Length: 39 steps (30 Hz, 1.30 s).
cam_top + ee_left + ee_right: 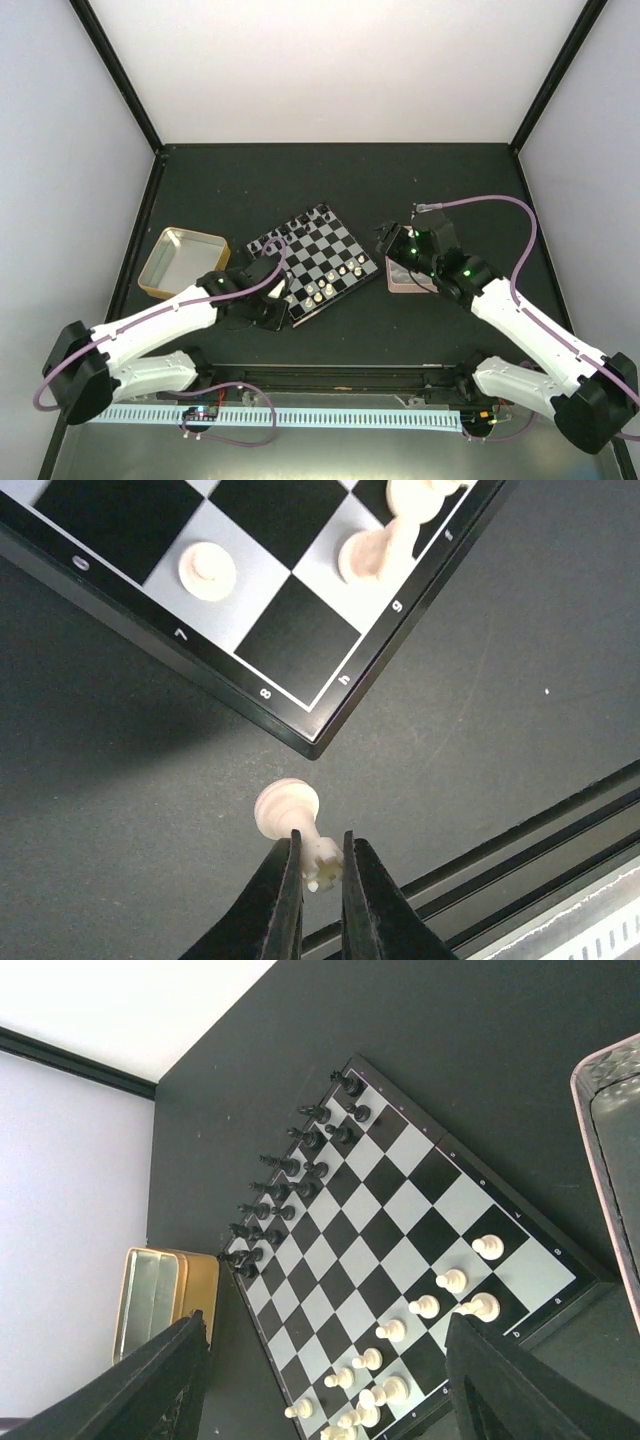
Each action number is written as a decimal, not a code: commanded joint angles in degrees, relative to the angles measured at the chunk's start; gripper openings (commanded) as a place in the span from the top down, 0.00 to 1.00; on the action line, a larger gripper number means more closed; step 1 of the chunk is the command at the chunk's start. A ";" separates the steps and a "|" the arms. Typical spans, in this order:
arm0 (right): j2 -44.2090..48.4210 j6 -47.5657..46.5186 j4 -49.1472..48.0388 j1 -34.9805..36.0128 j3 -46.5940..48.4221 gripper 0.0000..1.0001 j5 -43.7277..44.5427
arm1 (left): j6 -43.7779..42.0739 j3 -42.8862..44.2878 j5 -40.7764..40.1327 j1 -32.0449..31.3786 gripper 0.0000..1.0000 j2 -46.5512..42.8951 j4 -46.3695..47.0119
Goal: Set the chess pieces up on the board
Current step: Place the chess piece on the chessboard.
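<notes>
The board [318, 258] lies tilted at mid table, with black pieces [285, 1165] in two rows on its far-left side and cream-white pieces [425, 1306] along its near side. My left gripper [320, 865] is shut on the crenellated top of a white rook [287, 808], which leans just off the board's near corner [315, 742] over the dark table. In the top view the left gripper [278, 308] sits at that corner. My right gripper [330, 1380] is wide open and empty, above the board's right side [385, 237].
A shiny metal tin [180, 262] stands left of the board; it also shows in the right wrist view [160, 1295]. A pink tray [405, 280] lies right of the board, under the right arm. A metal rail [330, 415] runs along the near edge.
</notes>
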<state>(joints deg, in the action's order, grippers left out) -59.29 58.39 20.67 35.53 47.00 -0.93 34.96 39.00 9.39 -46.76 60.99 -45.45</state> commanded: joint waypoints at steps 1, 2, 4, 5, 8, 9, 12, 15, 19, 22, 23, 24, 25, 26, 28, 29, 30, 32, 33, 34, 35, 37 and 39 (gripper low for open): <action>0.96 -0.43 0.17 -0.42 -0.68 0.34 1.85 | -2.28 2.28 3.53 0.50 0.98 2.75 2.43; 0.87 -0.46 0.16 -0.47 -0.68 0.34 1.80 | -2.41 2.38 3.84 0.48 0.98 3.26 3.26; 0.83 -0.52 0.22 -0.48 -0.75 0.34 1.79 | -2.89 3.12 3.85 0.53 0.98 4.56 3.71; 0.81 -0.53 0.19 -0.45 -0.84 0.34 1.88 | -3.02 3.48 3.70 0.53 0.98 5.53 3.88; 0.73 -0.48 0.25 -0.48 -1.02 0.34 1.81 | -3.63 4.51 3.66 0.58 0.98 8.85 5.09; 0.68 -0.41 0.25 -0.43 -1.11 0.34 1.73 | -3.82 4.91 3.70 0.57 0.97 9.93 5.42; 0.80 -0.32 0.30 -0.53 -1.45 0.34 1.67 | -4.45 6.43 3.38 0.70 0.96 13.82 5.51; 1.05 -0.09 0.27 -0.50 -1.88 0.34 1.78 | -4.80 7.31 2.70 0.66 0.97 15.83 5.94; 1.10 0.00 0.23 -0.55 -2.18 0.34 1.68 | -5.21 8.20 0.93 0.91 0.97 17.60 6.04; 1.23 -0.02 0.32 -0.51 -2.39 0.34 1.76 | -5.49 8.52 0.84 1.10 0.97 19.27 6.31; 1.26 0.00 0.36 -0.52 -2.44 0.34 1.86 | -5.49 8.49 0.64 1.14 0.97 19.67 6.42; 1.34 0.04 0.46 -0.54 -2.52 0.34 1.85 | -5.47 8.42 0.30 1.17 0.97 19.95 6.55; 1.41 0.00 0.43 -0.59 -2.53 0.34 1.89 | -5.48 8.38 -0.06 1.16 0.97 20.12 6.60; 1.41 -0.03 0.51 -0.54 -2.53 0.34 1.89 | -5.56 8.40 -0.51 1.30 0.97 20.23 6.64; 1.37 -0.03 0.60 -0.63 -2.53 0.34 1.91 | -5.59 8.45 -0.75 1.49 0.97 20.38 6.71; 1.42 0.00 0.60 -0.66 -2.59 0.34 1.88 | -5.56 8.46 -0.81 1.57 0.97 20.39 6.68; 1.38 0.02 0.60 -0.64 -2.61 0.34 1.82 | -5.45 8.47 -0.92 1.65 0.97 20.41 6.73; 1.36 0.02 0.52 -0.63 -2.63 0.34 1.66 | -5.43 8.30 -1.18 1.80 0.96 20.53 6.86; 1.29 0.05 0.59 -0.64 -2.62 0.34 1.59 | -5.43 8.28 -1.13 1.84 0.96 20.64 6.87; 1.29 0.03 0.67 -0.64 -2.62 0.34 1.54 | -5.43 8.28 -1.15 1.89 0.94 20.68 6.80; 1.35 0.02 0.69 -0.64 -2.62 0.34 1.47 | -5.31 8.25 -1.14 1.93 0.93 20.74 6.74; 1.43 0.03 0.81 -0.64 -2.57 0.34 1.33 | -5.30 8.21 -0.74 1.94 0.90 20.67 6.76; 1.48 0.08 0.93 -0.64 -2.62 0.34 1.25 | -5.34 8.20 -0.10 1.94 0.86 20.43 6.71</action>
<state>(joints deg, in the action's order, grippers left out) -58.78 58.43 21.47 35.24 44.84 -0.51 30.17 45.76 10.04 -45.32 80.71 -38.98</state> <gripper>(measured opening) 0.660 0.109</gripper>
